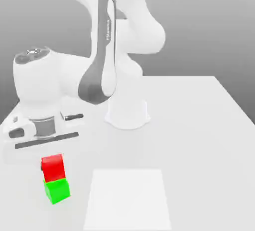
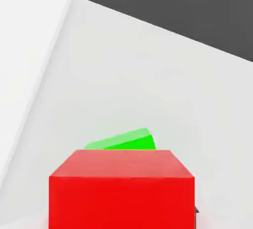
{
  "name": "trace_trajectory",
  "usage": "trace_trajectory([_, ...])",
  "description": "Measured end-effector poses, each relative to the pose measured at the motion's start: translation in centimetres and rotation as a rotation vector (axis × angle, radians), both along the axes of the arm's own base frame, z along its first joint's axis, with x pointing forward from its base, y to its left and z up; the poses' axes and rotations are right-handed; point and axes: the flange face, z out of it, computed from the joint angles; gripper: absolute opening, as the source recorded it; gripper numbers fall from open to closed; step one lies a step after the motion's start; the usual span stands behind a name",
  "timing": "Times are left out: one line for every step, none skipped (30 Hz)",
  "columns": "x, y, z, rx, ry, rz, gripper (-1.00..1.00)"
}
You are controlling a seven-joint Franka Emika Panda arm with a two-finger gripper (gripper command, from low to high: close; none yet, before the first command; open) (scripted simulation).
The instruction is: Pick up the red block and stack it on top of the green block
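Exterior view: red block [image 1: 54,169] at green block's [image 1: 57,191] twelve o'clock (contact uncertain) | gripper [image 1: 52,159]: state cannot be told.

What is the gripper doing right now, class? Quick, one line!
Gripper: closed on the red block, which is at the green block; whether they touch, I can't tell.
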Motion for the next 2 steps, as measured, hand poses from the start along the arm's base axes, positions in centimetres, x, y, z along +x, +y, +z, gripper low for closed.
trace_trajectory([0.0, 0.0, 0.0, 0.0, 0.0, 0.0, 1.0])
trace_trajectory([0.0, 0.0, 0.0, 0.0, 0.0, 0.0, 1.0])
